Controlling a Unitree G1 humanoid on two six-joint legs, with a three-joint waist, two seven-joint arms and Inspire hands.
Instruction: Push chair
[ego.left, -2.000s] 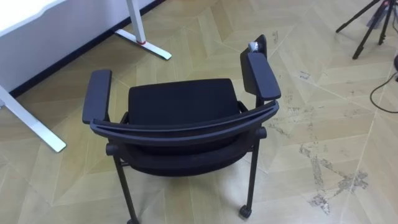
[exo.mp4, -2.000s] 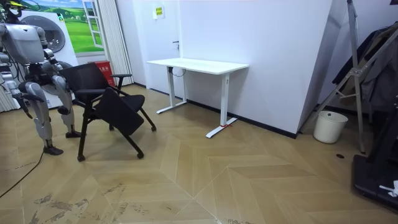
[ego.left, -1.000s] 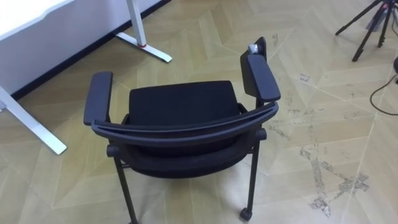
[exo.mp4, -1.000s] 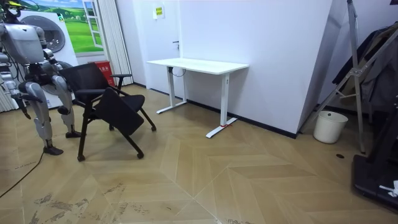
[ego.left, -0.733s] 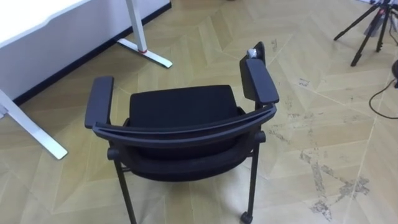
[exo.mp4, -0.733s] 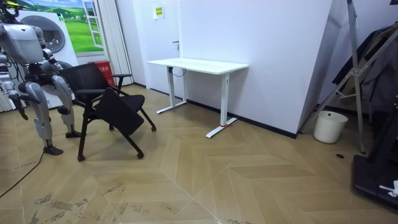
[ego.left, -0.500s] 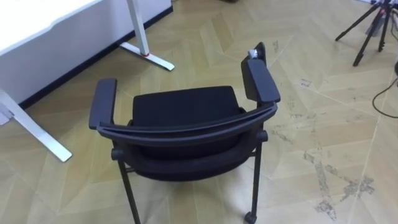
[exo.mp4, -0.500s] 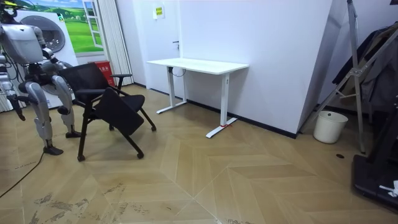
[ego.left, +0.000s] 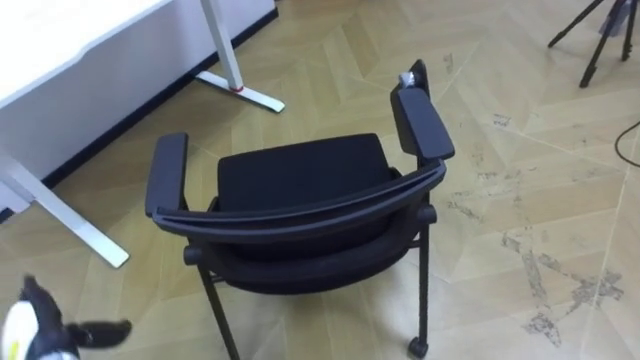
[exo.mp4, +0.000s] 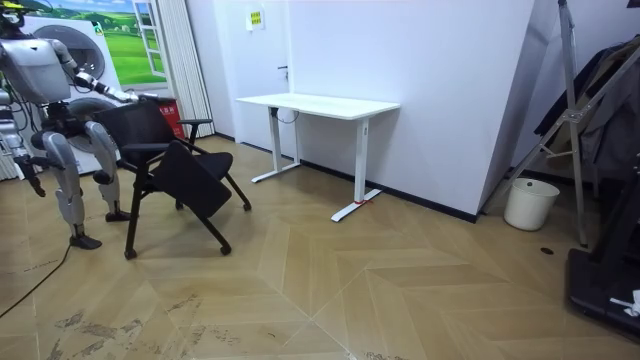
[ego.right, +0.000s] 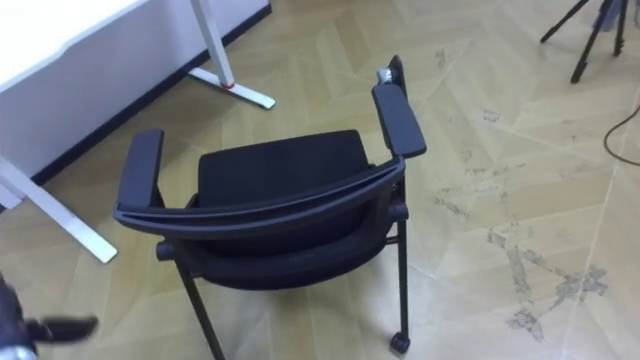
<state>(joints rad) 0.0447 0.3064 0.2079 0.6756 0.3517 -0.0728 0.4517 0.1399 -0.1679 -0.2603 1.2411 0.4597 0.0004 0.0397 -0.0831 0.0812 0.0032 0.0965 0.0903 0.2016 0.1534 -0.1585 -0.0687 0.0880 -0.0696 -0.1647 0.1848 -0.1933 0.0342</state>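
A black chair (ego.left: 300, 175) is seen on the wooden floor (ego.left: 520, 150), in front of the robot, with its curved back turned to the robot and its seat turned away from it. Both armrests are in place, and a small wheel (ego.left: 417, 348) is visible under the rear leg on the right side. A white table (ego.left: 50, 30) stands near the chair, ahead and to the left of it, apart from it. The left hand (ego.left: 40, 325) is held low at the left edge of the eye views, beside the chair and clear of its back; its fingers are spread and straight, and nothing is held in it. In the room view the robot is standing behind the chair at the room view's left, and the right hand (exo.mp4: 37, 178) hangs beside its body; this hand is wide open. A dark tripod (ego.left: 600, 30) stands far to the right.
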